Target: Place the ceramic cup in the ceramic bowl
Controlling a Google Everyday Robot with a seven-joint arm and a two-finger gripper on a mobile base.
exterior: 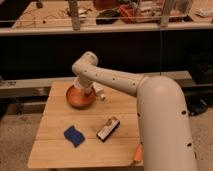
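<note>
The orange-brown ceramic bowl sits at the back left of the wooden table. My white arm reaches from the lower right to the bowl. My gripper is at the bowl's back rim, over its inside, mostly hidden behind my wrist. The ceramic cup is hidden from view. A white tube-shaped bottle lies just right of the bowl, partly behind my arm.
A blue sponge lies at the front left of the table. A dark snack bar with a white label lies in the middle front. An orange object sits at the front edge by my arm. A cluttered bench stands behind.
</note>
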